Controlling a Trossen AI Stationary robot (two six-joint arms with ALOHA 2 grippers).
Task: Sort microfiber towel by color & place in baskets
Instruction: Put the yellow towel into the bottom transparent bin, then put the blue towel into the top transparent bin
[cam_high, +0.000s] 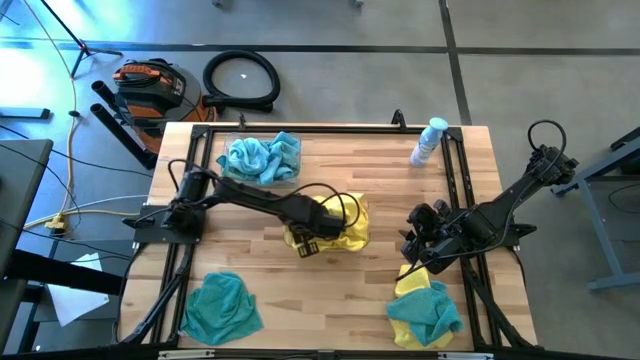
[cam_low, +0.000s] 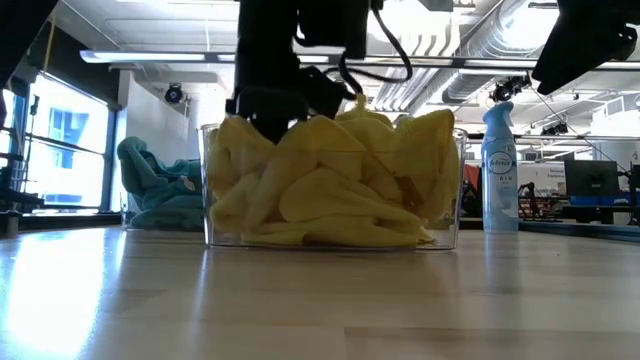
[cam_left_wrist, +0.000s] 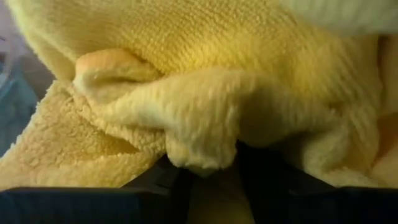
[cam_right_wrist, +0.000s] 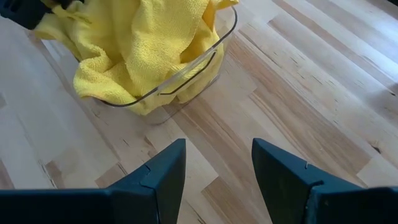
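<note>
A clear basket (cam_low: 208, 200) at the table's middle is heaped with yellow microfiber towels (cam_high: 350, 232). My left gripper (cam_high: 308, 243) points down into that heap, its fingers apart with a fold of yellow towel between them. A second clear basket at the far side holds teal towels (cam_high: 262, 158). One loose teal heap (cam_high: 222, 308) lies near left. A mixed yellow and teal heap (cam_high: 425, 312) lies near right. My right gripper (cam_right_wrist: 217, 174) hangs open above bare wood, right of the yellow basket, holding nothing. My left gripper comes at the yellow towels from above, pointing down into the basket. A fold of yellow towel (cam_left_wrist: 199, 155) lies between its two parted fingers (cam_left_wrist: 273, 186) and rests on the heap below. Whether both fingers still touch the fold I cannot tell.
A spray bottle (cam_high: 430, 140) stands upright at the far right corner. Bare wood lies between the yellow basket and the near heaps. A dark frame runs along the table's edges.
</note>
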